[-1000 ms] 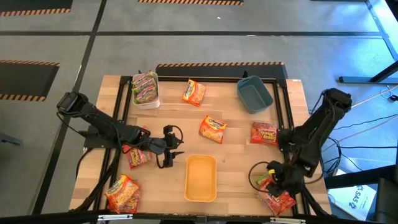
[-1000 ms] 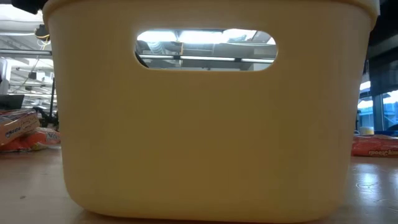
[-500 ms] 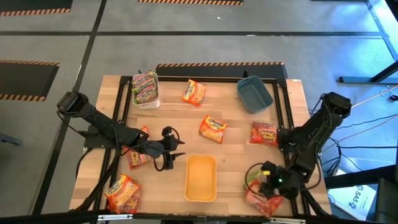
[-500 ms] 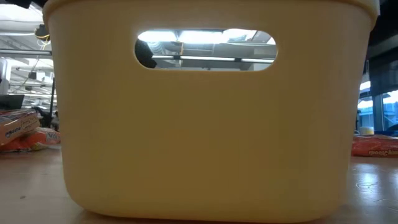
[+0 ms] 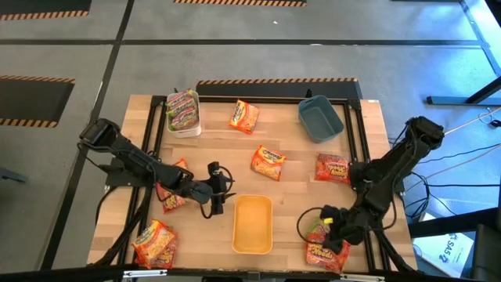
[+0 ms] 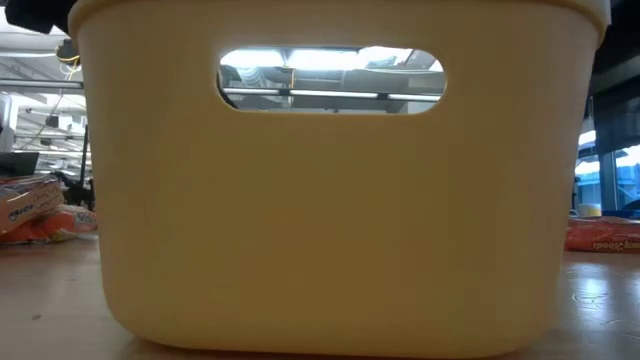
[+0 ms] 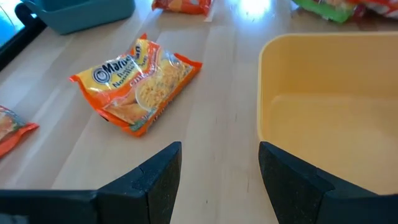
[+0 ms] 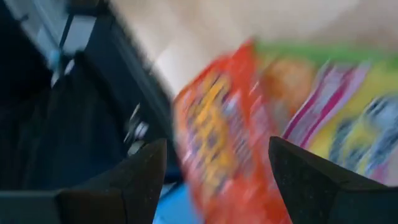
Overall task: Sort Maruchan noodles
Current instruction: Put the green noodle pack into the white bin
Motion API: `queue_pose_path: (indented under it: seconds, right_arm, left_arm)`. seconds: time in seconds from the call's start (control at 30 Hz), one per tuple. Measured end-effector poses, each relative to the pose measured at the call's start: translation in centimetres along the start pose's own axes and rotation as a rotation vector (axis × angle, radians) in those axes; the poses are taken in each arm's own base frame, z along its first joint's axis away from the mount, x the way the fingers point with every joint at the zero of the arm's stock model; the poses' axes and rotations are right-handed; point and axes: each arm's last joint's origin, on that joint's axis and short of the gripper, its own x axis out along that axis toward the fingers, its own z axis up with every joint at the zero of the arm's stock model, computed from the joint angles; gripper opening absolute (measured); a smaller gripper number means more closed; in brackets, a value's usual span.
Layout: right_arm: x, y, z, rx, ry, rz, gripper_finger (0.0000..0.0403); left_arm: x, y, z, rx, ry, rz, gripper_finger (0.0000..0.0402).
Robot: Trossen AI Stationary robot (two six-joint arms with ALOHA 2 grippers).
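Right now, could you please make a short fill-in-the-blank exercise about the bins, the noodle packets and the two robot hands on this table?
1. The yellow bin holds ____ packets.
2. The white bin holds packets of the ____ kind.
3. The left hand, fingers apart, hovers beside the ____ bin.
4. The right hand is above packets at the table's ____ corner.

Missing words: no; green-pink; yellow; near right

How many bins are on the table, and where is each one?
3. The white bin is at the far left and holds packets. The blue bin is at the far right. The yellow bin is at the near middle, and looks empty.
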Motion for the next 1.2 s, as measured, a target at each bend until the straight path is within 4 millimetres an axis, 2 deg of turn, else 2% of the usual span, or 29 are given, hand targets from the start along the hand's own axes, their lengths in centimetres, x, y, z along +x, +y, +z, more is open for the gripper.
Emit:
queue_pose_path:
  seconds: [0.17,0.3,0.43,0.57,0.67,0.73,0.87,1.07,1.2]
  right_arm:
    - [-1.4,1.1,-2.5,0.144,0.064,-0.045,0.0264]
    - [-2.0,0.2,-4.5,0.259,0.068,-0.154,0.0264]
    - [-1.1,-0.8,-6.3,0.318,0.103,-0.192,0.0264]
    - [0.0,-1.1,-6.6,0.291,0.131,-0.245,0.0264]
    - [0.6,-1.0,-5.8,0.243,0.101,-0.240,0.0264]
    - [1.2,0.2,-5.2,0.219,0.051,-0.124,0.0264]
    - [1.4,1.0,-3.4,0.089,-0.017,-0.052,0.0264]
    - [1.4,1.1,0.3,-0.069,-0.199,-0.075,0.0264]
    - [1.4,0.9,1.1,-0.084,-0.137,-0.103,0.0264]
  left_arm:
    - [0.6,-0.3,-0.3,0.003,0.004,-0.009,0.0208]
    - [0.6,-0.3,-0.3,0.001,0.002,-0.008,0.0208]
    - [0.6,-0.3,-0.3,-0.001,-0.001,-0.010,0.0208]
    - [0.6,-0.3,-0.3,-0.002,-0.003,-0.009,0.0208]
    - [0.6,-0.3,-0.2,-0.006,-0.008,-0.009,0.0208]
    - [0.6,-0.3,-0.2,-0.006,-0.008,-0.011,0.0208]
    - [0.7,-0.2,-0.2,-0.008,-0.008,-0.008,0.0208]
    - [0.8,-0.1,0.0,-0.001,-0.020,-0.007,0.0208]
    - [0.8,-0.1,0.0,-0.001,-0.019,-0.009,0.0208]
